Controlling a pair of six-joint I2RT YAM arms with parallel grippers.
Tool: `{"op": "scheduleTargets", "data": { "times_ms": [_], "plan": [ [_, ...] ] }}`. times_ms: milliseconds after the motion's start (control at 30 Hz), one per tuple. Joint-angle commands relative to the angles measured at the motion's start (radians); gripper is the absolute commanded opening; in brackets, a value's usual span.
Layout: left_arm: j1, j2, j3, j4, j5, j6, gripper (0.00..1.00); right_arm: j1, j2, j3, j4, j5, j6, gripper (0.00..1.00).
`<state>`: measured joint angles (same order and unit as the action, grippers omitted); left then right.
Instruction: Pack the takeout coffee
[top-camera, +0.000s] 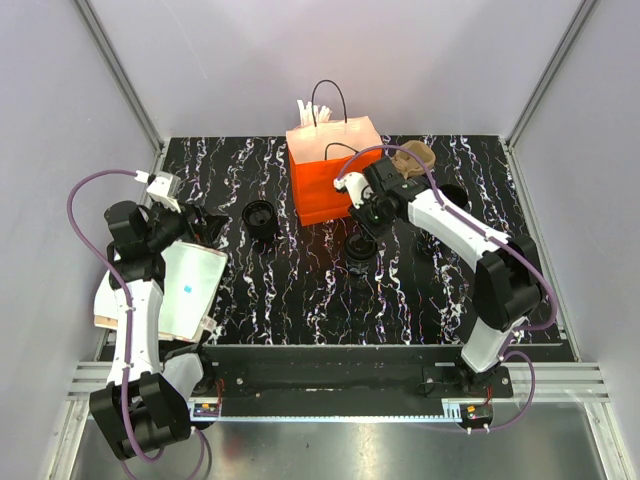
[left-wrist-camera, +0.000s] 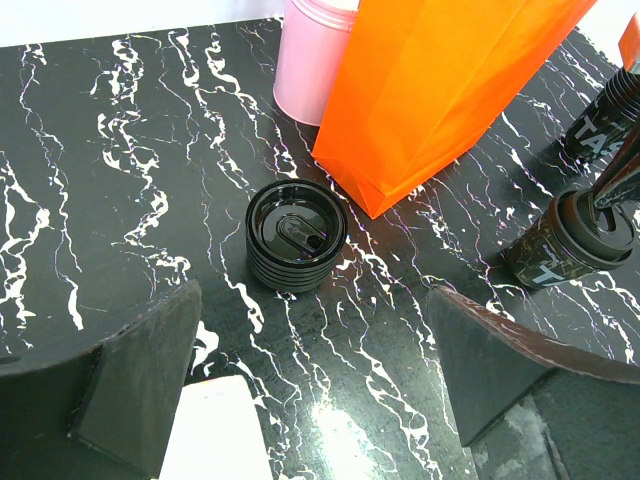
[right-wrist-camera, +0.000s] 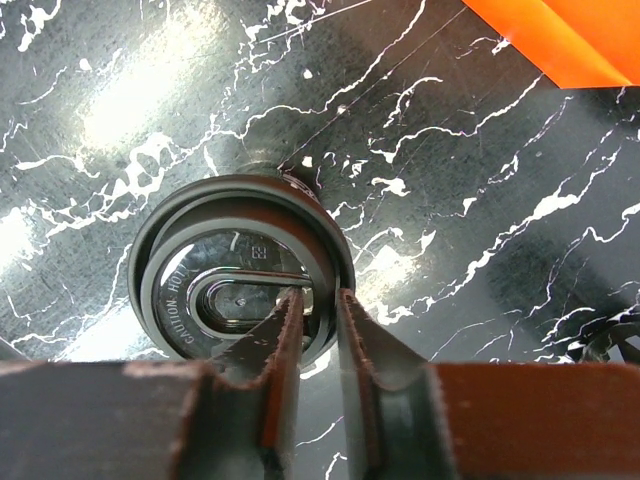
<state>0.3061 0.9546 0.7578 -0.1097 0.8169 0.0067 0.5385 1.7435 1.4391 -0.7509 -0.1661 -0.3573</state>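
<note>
**Right gripper** (right-wrist-camera: 318, 305): jaws a narrow slit apart, astride the lid rim of the takeout coffee (right-wrist-camera: 235, 285). The cup stands upright on the marbled table (right-wrist-camera: 480, 220), directly beneath the fingertips. Pinching or loosened: cannot tell. Orange paper bag (right-wrist-camera: 560, 35) just beyond.

**Left gripper** (left-wrist-camera: 315, 340): spread wide, empty. Stack of black lids (left-wrist-camera: 296, 235) ahead of it.
</note>
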Motion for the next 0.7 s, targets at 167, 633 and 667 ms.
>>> {"op": "scheduleTargets", "data": {
  "times_ms": [167,633,667],
  "plan": [
    [0.005,-0.008,-0.011,0.062,0.034,0.009,0.99,0.015,-0.022,0.018,0.016,0.01,0.014,0.34],
    [0.005,-0.011,-0.006,0.054,0.067,0.016,0.99,0.015,-0.098,0.083,-0.05,-0.003,-0.002,0.57],
    [0.004,-0.011,-0.005,0.054,0.074,0.016,0.99,0.015,-0.099,0.087,-0.054,-0.006,-0.006,0.58]
  ]
}}
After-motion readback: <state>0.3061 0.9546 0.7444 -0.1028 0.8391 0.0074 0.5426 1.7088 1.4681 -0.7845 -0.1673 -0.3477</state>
